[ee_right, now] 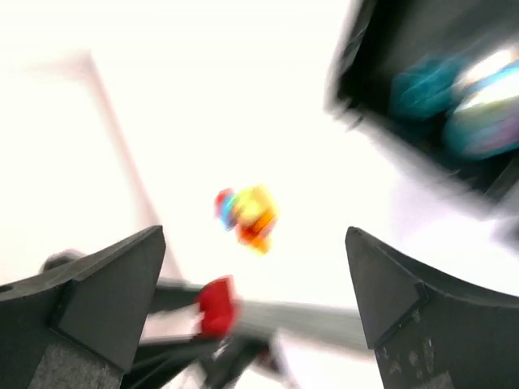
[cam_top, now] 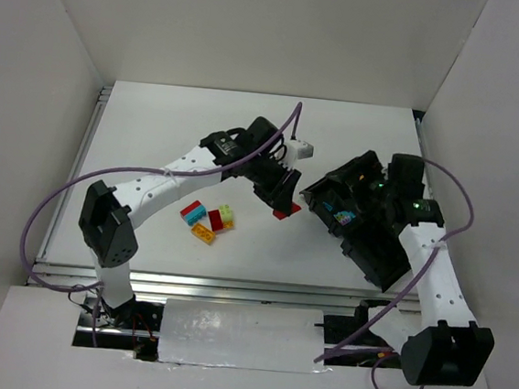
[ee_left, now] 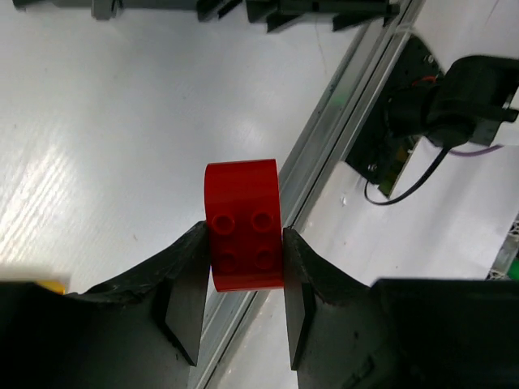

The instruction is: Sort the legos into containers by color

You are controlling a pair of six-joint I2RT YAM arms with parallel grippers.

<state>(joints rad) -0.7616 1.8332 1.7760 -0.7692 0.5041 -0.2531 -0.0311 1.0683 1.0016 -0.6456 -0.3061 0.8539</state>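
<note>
Left hand (ee_left: 243, 271) holds a red rounded brick (ee_left: 243, 235), one dark finger (ee_left: 188, 296) against each side and the four studs facing the wrist camera. From above, this hand sits just right of the frame's centre with the brick at its tip, close to the left corner of the black tray (cam_top: 368, 256). The brick is held well above the white surface (cam_top: 174, 122).

The tray lies askew at centre right, with something cyan showing in one compartment; which other bricks it holds is hidden by the right arm above it. The right hand (ee_right: 255, 292) is spread wide, nothing between its fingers. Its own view is heavily blurred, showing the tray's dark wall at upper right and cyan shapes (ee_right: 426, 97) inside.

A cluster of loose bricks (cam_top: 207, 221) in red, yellow-orange, lime green and cyan lies left of centre on the surface, well apart from the tray.
</note>
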